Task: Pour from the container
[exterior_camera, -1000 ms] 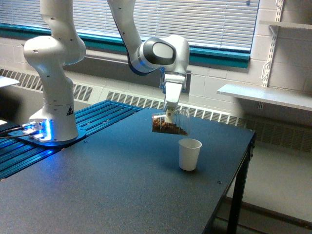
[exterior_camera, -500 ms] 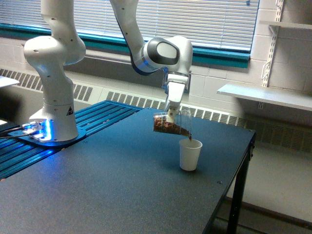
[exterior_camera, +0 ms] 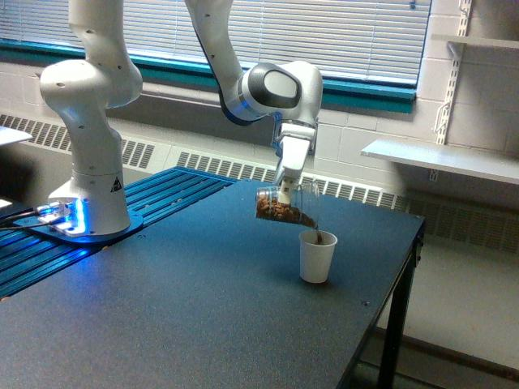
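Tilted container (exterior_camera: 284, 209) clamped in jaws above paper cup (exterior_camera: 317, 256).

The container (exterior_camera: 284, 207) is a small cup of clear plastic, its walls transparent enough that the radiator behind shows faintly through the upper part. It lies tipped well over on its side in the air above the dark table, base toward the exterior view's left and mouth toward the exterior view's right, the mouth end sloping slightly downward. Brown granular material fills the lower side along its length, heaped from the base to the lip. At the lip a thin dark stream of that material falls away from the mouth. The upper half of the cup looks empty.
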Controlling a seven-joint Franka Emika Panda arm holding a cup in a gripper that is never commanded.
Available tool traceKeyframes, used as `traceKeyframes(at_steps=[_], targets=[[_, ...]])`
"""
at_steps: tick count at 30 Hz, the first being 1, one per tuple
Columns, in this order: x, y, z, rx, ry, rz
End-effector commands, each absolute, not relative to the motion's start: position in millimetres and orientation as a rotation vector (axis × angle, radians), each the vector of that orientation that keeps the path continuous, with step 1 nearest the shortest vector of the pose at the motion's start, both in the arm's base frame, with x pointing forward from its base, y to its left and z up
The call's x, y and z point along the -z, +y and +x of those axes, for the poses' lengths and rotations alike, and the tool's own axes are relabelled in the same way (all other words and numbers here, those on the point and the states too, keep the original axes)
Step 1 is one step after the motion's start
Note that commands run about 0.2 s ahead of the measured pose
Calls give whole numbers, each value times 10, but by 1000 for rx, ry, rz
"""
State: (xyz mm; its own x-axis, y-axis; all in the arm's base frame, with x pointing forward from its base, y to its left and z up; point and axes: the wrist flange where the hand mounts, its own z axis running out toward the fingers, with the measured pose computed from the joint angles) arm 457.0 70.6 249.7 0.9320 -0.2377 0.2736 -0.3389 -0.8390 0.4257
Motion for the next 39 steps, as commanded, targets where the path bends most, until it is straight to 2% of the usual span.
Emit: traceKeyframes(at_steps=[1, 39], targets=[[-2527, 738, 4594, -293, -383, 2600], [-2526, 767, 4643, -213, -310, 2551]])
